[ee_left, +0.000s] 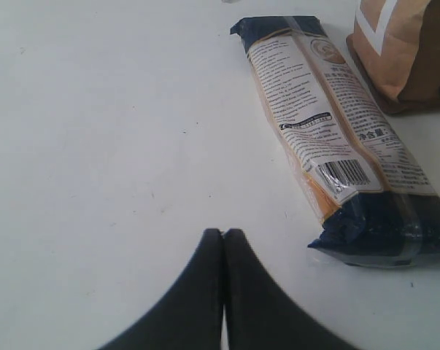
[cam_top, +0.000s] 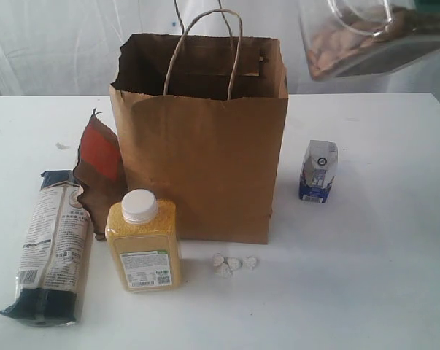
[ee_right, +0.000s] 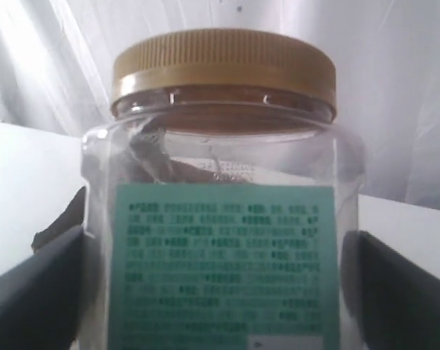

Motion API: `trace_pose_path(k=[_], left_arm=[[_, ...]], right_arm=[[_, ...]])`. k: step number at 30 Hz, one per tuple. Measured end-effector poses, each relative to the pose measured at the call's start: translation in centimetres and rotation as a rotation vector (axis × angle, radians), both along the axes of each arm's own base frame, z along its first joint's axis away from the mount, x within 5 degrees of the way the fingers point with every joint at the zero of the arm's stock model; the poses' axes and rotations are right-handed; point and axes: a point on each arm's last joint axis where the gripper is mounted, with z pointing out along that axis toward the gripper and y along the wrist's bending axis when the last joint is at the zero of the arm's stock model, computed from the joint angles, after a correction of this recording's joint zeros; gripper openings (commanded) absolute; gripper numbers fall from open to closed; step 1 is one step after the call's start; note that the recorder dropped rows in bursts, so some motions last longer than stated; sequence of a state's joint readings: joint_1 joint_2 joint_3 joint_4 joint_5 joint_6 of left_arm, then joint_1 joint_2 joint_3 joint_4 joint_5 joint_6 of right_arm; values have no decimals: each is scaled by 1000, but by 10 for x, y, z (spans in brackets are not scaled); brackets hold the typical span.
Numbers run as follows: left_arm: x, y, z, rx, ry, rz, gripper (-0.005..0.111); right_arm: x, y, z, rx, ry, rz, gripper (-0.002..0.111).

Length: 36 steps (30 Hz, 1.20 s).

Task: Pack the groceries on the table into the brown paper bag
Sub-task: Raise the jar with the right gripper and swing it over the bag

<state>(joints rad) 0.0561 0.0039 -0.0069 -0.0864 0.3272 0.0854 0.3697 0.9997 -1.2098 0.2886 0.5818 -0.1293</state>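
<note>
- Aloft, right of the brown paper bag (cam_top: pixel 205 160): gold-lidded clear jar (ee_right: pixel 223 219) clamped in the wide-set right gripper (ee_right: pixel 220 292).
- Low over the table (ee_left: pixel 95 146), near the long noodle packet (ee_left: pixel 329 138): left gripper (ee_left: pixel 223 240) closed, empty.

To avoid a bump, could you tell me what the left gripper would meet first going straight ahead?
Probably only bare table; the left gripper points past the side of the noodle packet, though depth is unclear.

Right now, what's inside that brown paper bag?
Through the open top, only the shadowed inner back wall of the brown paper bag shows. Its tall front wall hides the lower part and the bottom, so whatever may lie down there cannot be seen.
</note>
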Motion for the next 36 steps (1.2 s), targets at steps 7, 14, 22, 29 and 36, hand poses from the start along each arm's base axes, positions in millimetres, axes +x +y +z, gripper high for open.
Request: trace_pose_path(k=[7,14,22,29,36], left_arm=[[0,0,0,0,0,0,0],[0,0,0,0,0,0,0],[0,0,0,0,0,0,0],[0,0,0,0,0,0,0],[0,0,0,0,0,0,0]], right_arm=[[-4,3,5,-102,-13,76,5],[-11,0,19,-143,-114,90,5],[23,12,12,-317,-278,127,5],[71,28,-11,-265,-247,85,5],[91,38,-18,-148,-245,36,5]])
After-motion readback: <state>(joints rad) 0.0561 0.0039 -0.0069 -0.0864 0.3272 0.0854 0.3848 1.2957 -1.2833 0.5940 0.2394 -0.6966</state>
